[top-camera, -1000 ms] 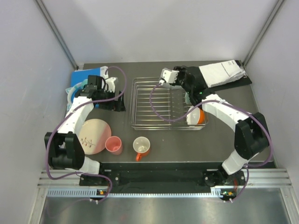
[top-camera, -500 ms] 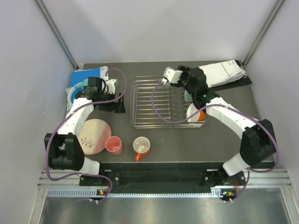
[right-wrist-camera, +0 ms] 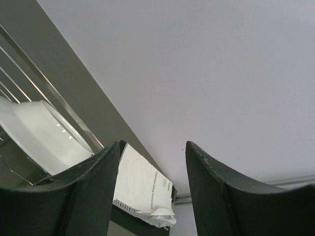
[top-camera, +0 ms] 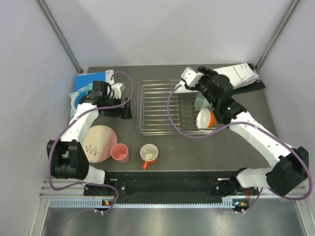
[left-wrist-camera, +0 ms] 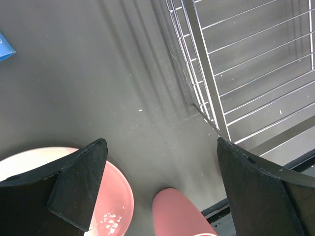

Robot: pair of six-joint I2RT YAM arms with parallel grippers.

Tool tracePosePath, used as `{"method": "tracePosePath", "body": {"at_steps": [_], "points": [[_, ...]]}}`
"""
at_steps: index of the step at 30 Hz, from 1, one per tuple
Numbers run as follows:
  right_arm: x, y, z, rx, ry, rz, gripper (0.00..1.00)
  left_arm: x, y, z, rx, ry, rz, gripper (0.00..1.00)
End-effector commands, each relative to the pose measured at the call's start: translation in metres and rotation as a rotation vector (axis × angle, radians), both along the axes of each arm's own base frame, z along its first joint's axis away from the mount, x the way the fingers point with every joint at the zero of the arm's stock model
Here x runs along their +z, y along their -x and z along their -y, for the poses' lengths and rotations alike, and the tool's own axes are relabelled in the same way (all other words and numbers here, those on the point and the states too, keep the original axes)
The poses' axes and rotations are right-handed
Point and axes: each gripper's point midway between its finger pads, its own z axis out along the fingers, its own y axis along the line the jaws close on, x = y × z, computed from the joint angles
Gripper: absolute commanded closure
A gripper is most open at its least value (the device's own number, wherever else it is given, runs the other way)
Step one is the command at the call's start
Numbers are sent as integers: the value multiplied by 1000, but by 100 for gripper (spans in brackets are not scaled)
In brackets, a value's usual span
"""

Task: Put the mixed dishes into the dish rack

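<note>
The silver wire dish rack stands mid-table; its corner shows in the left wrist view. The orange white-lined bowl and a mint-green bowl stand at its right end. A pale bowl shows by the rack bars. My right gripper is open and empty above the rack's back right corner. My left gripper is open and empty left of the rack, above the pink cup and the plate. The plate, pink cup and orange mug sit at the front.
A blue book lies at the back left, with a pale round dish partly hidden under my left arm. White papers on a black board lie at the back right and show in the right wrist view. Grey walls enclose the table.
My right arm has swung right and back from the rack's middle, uncovering the orange bowl in the rack. My left arm has not moved.
</note>
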Motion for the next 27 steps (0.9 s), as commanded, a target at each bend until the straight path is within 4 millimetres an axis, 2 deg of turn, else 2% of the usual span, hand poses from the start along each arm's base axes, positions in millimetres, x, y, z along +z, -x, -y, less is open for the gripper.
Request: {"method": "tracePosePath", "body": {"at_steps": [1,5,6,8,9,10,11,12,13,15,17,18,20,22,23,24,25,26,27], "points": [[17,21,-7,37,-95,11,45,21,-9,0,4,-3,75,4],[31,47,-21,76,-218,14,48,24,-4,-6,7,-34,74,4],[34,58,-35,109,-261,-2,48,31,-5,-12,21,-53,89,4],[33,74,-49,148,-372,-90,48,38,2,-21,26,-82,85,4],[42,84,-61,176,-436,-121,47,56,1,-31,52,-98,128,3],[41,90,-68,181,-539,-201,46,64,3,-39,60,-131,147,3],[25,93,-74,170,-551,-299,46,73,6,-47,69,-153,169,2],[33,99,-82,197,-594,-343,46,89,15,-60,96,-178,204,1],[28,101,-87,188,-665,-417,46,95,19,-70,94,-220,227,1],[11,108,-108,234,-669,-538,46,109,34,-88,134,-263,268,1],[-8,111,-129,251,-686,-622,45,107,50,-102,145,-295,253,1],[-12,118,-143,292,-684,-647,45,105,60,-116,183,-301,245,1],[-24,119,-165,304,-696,-697,45,93,77,-125,185,-298,191,1],[-17,128,-190,387,-721,-754,45,75,93,-148,240,-300,136,1],[-30,125,-203,394,-710,-806,45,69,99,-153,254,-288,117,1],[-14,125,-214,436,-729,-811,45,58,108,-167,308,-264,87,1],[-18,128,-225,463,-721,-868,45,52,112,-173,310,-261,75,1],[-38,122,-240,452,-694,-923,45,47,117,-179,329,-247,56,1],[-19,122,-252,497,-710,-925,45,37,124,-189,372,-208,21,2]]}}
